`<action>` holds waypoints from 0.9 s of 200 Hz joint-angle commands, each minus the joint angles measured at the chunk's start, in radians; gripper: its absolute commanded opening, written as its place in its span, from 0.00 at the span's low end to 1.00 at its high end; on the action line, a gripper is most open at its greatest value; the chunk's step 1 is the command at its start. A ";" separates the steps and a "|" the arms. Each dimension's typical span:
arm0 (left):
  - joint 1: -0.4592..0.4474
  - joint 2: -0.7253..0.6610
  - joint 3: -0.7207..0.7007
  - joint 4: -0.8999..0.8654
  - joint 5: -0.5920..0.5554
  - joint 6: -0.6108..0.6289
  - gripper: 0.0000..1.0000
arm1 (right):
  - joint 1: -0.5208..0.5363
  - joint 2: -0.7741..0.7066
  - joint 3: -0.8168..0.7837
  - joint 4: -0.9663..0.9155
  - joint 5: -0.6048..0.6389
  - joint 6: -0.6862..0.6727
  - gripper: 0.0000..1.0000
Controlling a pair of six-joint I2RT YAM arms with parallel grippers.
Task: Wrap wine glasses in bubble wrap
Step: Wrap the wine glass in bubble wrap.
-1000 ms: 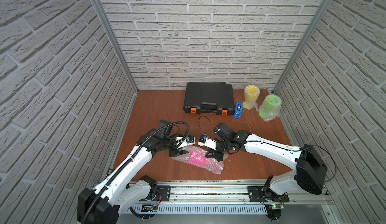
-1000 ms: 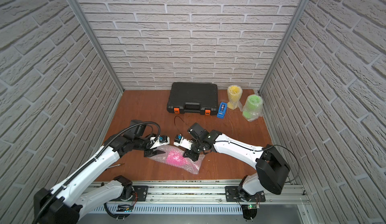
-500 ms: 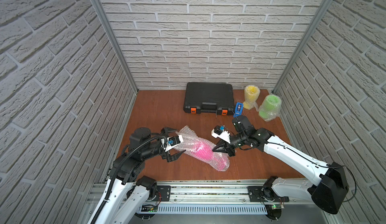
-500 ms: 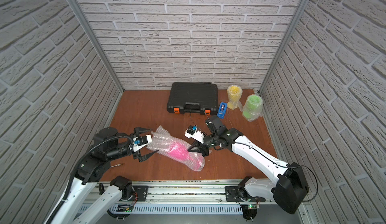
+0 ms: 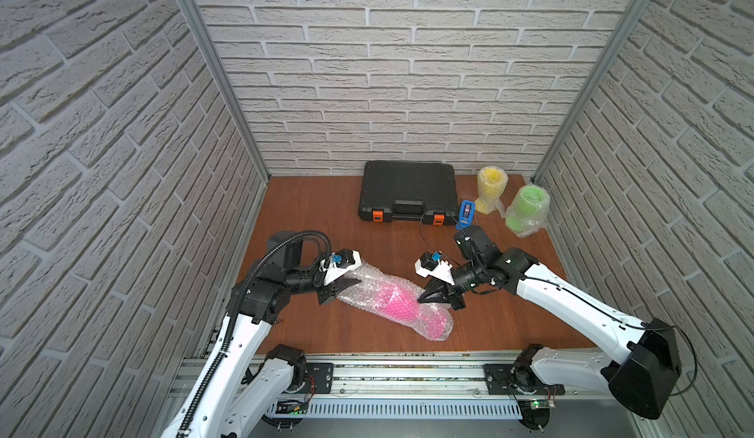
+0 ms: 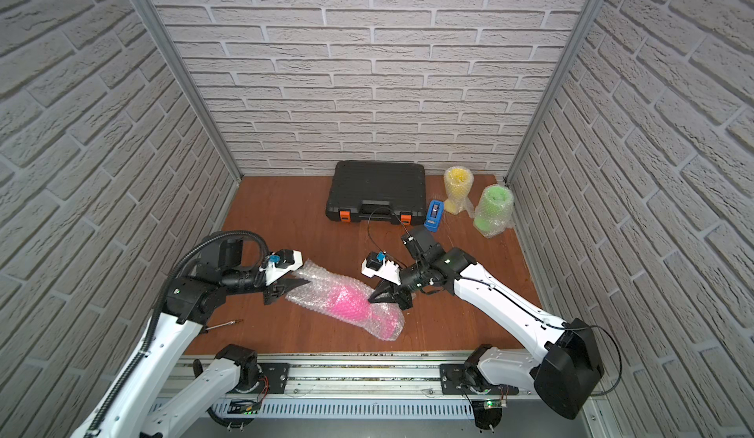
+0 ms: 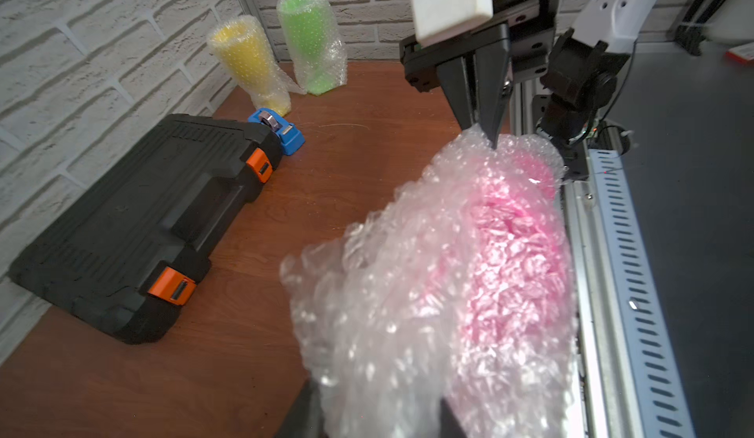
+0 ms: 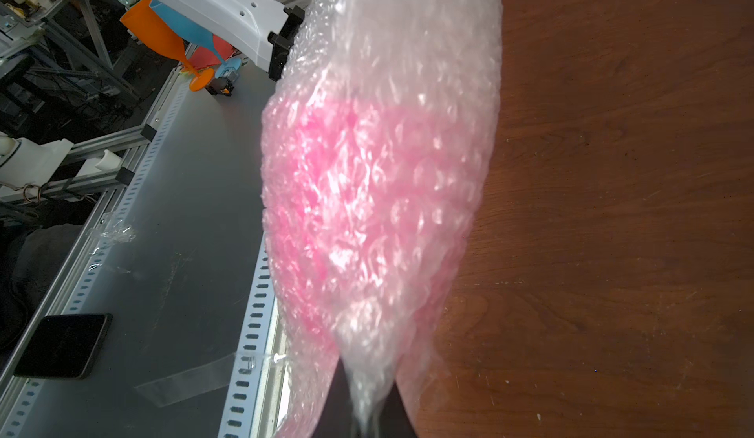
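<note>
A brown wooden table [image 5: 326, 219] carries a black case [image 5: 408, 189] lying flat against the back wall. In front of the case, well apart from it, a long roll of bubble wrap [image 5: 367, 289] stretches slantwise, with the pink goblet [image 5: 398, 303] inside it. To the right of the case the green goblet [image 5: 526, 207] and, nearer the case, the yellow goblet [image 5: 491, 187] stand upright, each in its own wrap. In front of the case's left half, the left gripper [image 5: 340, 289] is closing its fingers on the roll's loose end. In front of the case's right end, the right gripper [image 5: 422, 299] is pinched tight on a fold of wrap over the goblet. A blue tape dispenser [image 5: 466, 212] sits just beside the case's front right corner.
</note>
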 commanded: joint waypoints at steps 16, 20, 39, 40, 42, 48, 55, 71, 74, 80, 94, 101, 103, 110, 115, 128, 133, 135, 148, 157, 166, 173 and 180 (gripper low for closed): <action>0.014 0.040 0.084 -0.117 0.114 0.050 0.11 | 0.006 -0.003 -0.100 0.296 0.038 0.148 0.03; 0.014 0.049 0.095 -0.132 0.115 0.058 0.09 | 0.009 0.001 -0.119 0.346 0.043 0.172 0.03; 0.013 0.094 0.154 -0.179 0.114 0.066 0.04 | 0.032 0.043 -0.199 0.579 0.089 0.261 0.03; 0.014 0.096 0.157 -0.182 0.113 0.066 0.04 | 0.034 0.046 -0.202 0.589 0.092 0.264 0.03; 0.013 0.101 0.164 -0.186 0.111 0.068 0.03 | 0.038 0.052 -0.210 0.616 0.101 0.273 0.03; 0.007 0.115 0.183 -0.202 0.104 0.069 0.01 | 0.050 0.072 -0.233 0.689 0.124 0.288 0.02; -0.003 0.131 0.203 -0.217 0.089 0.069 0.00 | 0.064 0.097 -0.256 0.766 0.151 0.295 0.03; -0.042 0.165 0.230 -0.237 0.040 0.068 0.00 | 0.086 0.174 -0.309 0.967 0.202 0.322 0.03; -0.052 0.172 0.234 -0.240 0.028 0.066 0.00 | 0.088 0.192 -0.318 1.011 0.202 0.327 0.03; -0.073 0.188 0.239 -0.241 0.002 0.061 0.00 | 0.089 0.229 -0.335 1.095 0.205 0.346 0.03; -0.119 0.223 0.253 -0.244 -0.044 0.040 0.00 | 0.090 0.311 -0.365 1.251 0.196 0.376 0.03; -0.141 0.243 0.263 -0.246 -0.067 0.028 0.00 | 0.090 0.345 -0.380 1.310 0.202 0.384 0.03; -0.147 0.247 0.264 -0.246 -0.074 0.026 0.00 | 0.090 0.354 -0.385 1.326 0.203 0.389 0.03; -0.170 0.264 0.271 -0.246 -0.105 0.013 0.00 | 0.087 0.384 -0.405 1.384 0.209 0.396 0.03; -0.188 0.276 0.273 -0.247 -0.128 0.003 0.00 | 0.085 0.402 -0.415 1.413 0.213 0.399 0.03; -0.223 0.310 0.277 -0.250 -0.186 -0.012 0.00 | 0.079 0.440 -0.434 1.450 0.213 0.393 0.03; -0.234 0.326 0.277 -0.250 -0.207 -0.018 0.00 | 0.077 0.449 -0.439 1.459 0.214 0.390 0.03; -0.237 0.332 0.276 -0.250 -0.215 -0.020 0.00 | 0.076 0.454 -0.442 1.462 0.212 0.389 0.03; -0.252 0.381 0.270 -0.263 -0.256 -0.027 0.00 | 0.070 0.466 -0.457 1.488 0.203 0.386 0.03; -0.260 0.419 0.264 -0.264 -0.277 -0.033 0.00 | 0.067 0.463 -0.459 1.474 0.195 0.376 0.03; -0.270 0.459 0.261 -0.267 -0.298 -0.040 0.00 | 0.068 0.455 -0.453 1.443 0.195 0.357 0.03; -0.284 0.497 0.262 -0.274 -0.313 -0.039 0.00 | 0.067 0.447 -0.453 1.429 0.198 0.347 0.03; -0.300 0.533 0.263 -0.277 -0.334 -0.040 0.00 | 0.066 0.439 -0.453 1.419 0.201 0.339 0.03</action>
